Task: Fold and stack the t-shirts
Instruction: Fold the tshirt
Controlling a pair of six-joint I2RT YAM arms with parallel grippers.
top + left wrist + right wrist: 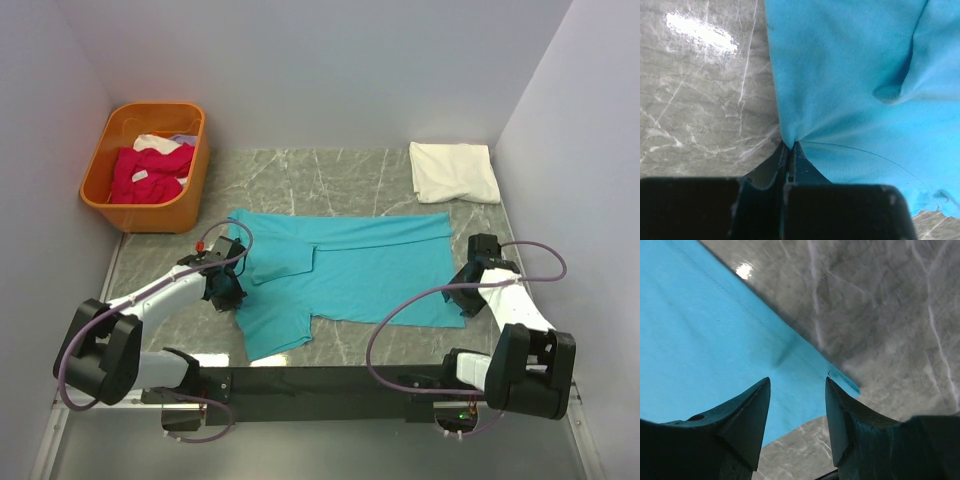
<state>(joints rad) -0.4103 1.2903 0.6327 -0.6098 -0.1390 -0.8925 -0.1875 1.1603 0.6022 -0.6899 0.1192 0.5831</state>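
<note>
A turquoise t-shirt [350,270] lies spread on the grey marble table, its top edge folded over. My left gripper [234,285] is at the shirt's left edge and shut on a pinch of that turquoise cloth [789,142]; the fabric puckers into the closed jaws. My right gripper [466,302] hovers open over the shirt's right corner [840,377], with nothing between its fingers [752,405]. A folded white t-shirt [453,171] rests at the back right. Magenta-pink t-shirts [148,172] lie in the orange basket.
The orange plastic basket [150,213] stands at the back left against the wall. White walls close in the table on the left, back and right. Bare marble [340,170] lies between the basket and the white shirt.
</note>
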